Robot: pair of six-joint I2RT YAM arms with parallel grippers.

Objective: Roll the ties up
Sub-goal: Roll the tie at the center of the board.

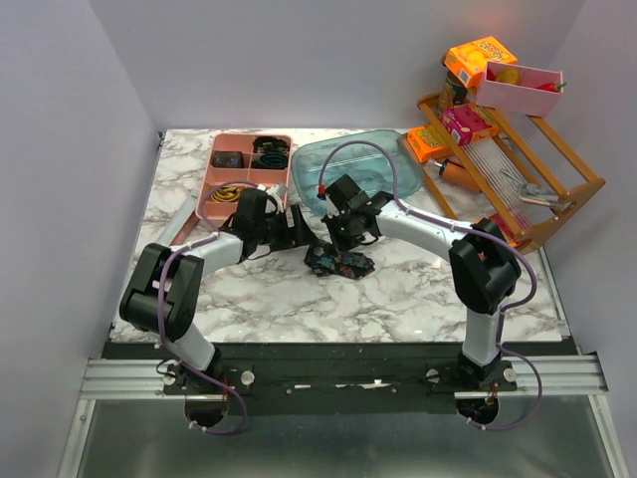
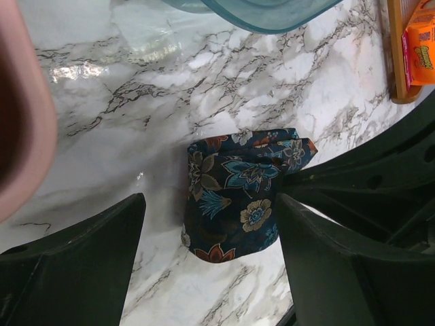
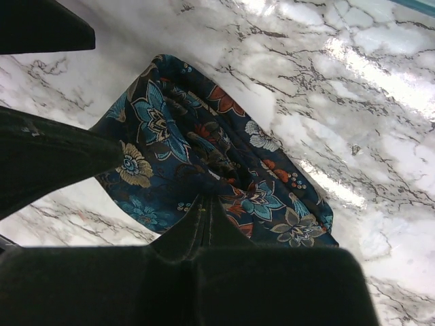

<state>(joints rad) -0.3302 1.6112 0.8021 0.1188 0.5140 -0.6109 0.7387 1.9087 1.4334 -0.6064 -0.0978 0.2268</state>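
One tie point(image 1: 340, 263), dark navy with an orange, red and pale-blue floral print, lies partly rolled in a loose bundle on the marble table. My right gripper point(image 1: 344, 239) comes down on it from behind. In the right wrist view the gripper point(image 3: 208, 201) is shut, pinching a fold of the tie point(image 3: 170, 136). My left gripper point(image 1: 299, 233) is just left of the bundle. In the left wrist view it point(image 2: 207, 210) is open, its fingers point(image 2: 81, 258) spread wide on either side of the tie's near end point(image 2: 234, 197), without touching it.
A pink compartment tray point(image 1: 207, 199) holding rolled items stands behind the left arm, its edge showing in the left wrist view point(image 2: 20, 122). A clear teal container point(image 1: 383, 159) sits behind the grippers. A wooden rack point(image 1: 557, 184) with snack boxes and a pink bin point(image 1: 520, 88) stands at the back right.
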